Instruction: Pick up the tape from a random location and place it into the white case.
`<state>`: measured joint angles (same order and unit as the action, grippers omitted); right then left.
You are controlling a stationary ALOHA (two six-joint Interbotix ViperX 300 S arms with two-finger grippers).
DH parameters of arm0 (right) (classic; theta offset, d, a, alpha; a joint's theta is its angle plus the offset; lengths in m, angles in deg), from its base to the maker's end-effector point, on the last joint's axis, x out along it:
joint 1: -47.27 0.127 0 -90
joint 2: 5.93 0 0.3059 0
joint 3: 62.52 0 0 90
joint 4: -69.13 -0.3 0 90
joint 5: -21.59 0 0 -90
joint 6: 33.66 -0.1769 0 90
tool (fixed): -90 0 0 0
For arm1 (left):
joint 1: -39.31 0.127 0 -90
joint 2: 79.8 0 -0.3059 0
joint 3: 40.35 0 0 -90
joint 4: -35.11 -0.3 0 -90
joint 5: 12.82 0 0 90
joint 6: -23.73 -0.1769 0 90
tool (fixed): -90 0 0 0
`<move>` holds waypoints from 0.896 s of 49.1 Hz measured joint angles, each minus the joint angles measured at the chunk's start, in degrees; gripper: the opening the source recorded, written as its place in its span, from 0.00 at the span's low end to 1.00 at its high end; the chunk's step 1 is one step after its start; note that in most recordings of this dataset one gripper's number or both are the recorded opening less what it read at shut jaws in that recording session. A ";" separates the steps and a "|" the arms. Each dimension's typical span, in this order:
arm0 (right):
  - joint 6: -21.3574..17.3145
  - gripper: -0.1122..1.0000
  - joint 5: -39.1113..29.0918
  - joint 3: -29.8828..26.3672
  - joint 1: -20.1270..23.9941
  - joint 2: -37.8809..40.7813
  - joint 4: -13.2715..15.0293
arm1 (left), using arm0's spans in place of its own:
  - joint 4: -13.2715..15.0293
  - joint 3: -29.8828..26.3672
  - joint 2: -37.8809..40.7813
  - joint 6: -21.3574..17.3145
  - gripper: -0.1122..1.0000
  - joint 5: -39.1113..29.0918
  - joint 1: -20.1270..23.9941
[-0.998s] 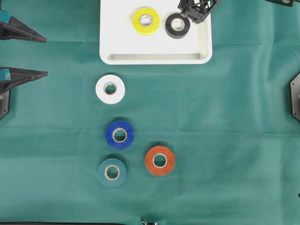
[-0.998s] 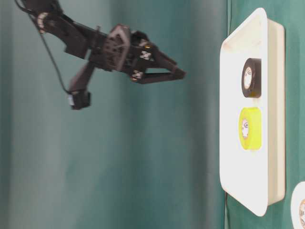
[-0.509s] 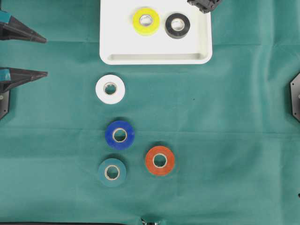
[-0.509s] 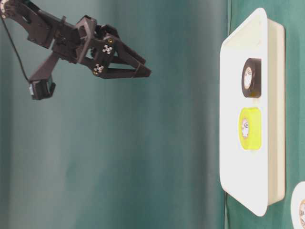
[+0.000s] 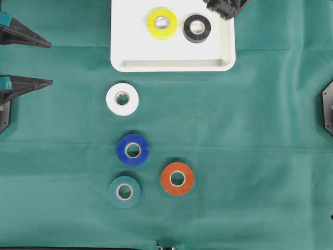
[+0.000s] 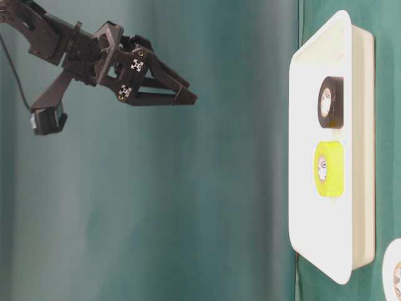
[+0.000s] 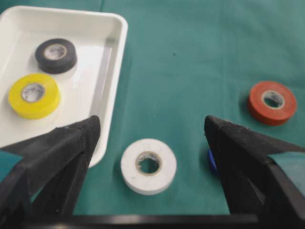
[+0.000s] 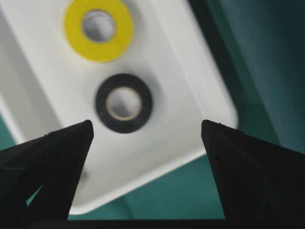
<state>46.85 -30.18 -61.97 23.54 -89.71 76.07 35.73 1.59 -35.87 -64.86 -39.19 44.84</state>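
The white case lies at the top centre with a yellow tape and a black tape flat inside it. On the green cloth below lie a white tape, a blue tape, an orange tape and a teal tape. My right gripper hangs open and empty high above the case's black-tape end, looking down on the black tape. My left gripper stands open and empty at the left edge, and the white tape lies on the cloth ahead of its jaws.
Green cloth covers the whole table. A black arm base sits at the right edge. The right half of the cloth holds no rolls. The four loose rolls cluster left of centre, the blue and teal ones close together.
My right gripper, open, rose up and away from the black tape in the case, and is still moving. The left gripper and all rolls stayed put.
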 measured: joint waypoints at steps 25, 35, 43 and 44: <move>-5.71 0.92 0.00 0.00 17.49 0.00 0.00 | 0.00 0.00 -0.09 0.00 0.99 0.00 0.00; -8.35 0.92 0.18 0.00 23.38 0.00 0.00 | 0.00 0.00 0.00 0.00 0.99 0.00 0.00; -8.53 0.92 0.44 0.00 24.26 0.00 -0.09 | 0.00 0.00 -0.09 0.00 0.99 0.00 0.00; -8.53 0.92 0.44 0.00 24.17 0.00 -0.09 | 0.00 0.00 -0.09 0.00 0.99 0.00 0.00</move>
<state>38.32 -29.74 -61.97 47.71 -89.71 75.98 35.73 1.59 -35.96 -64.86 -39.19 44.84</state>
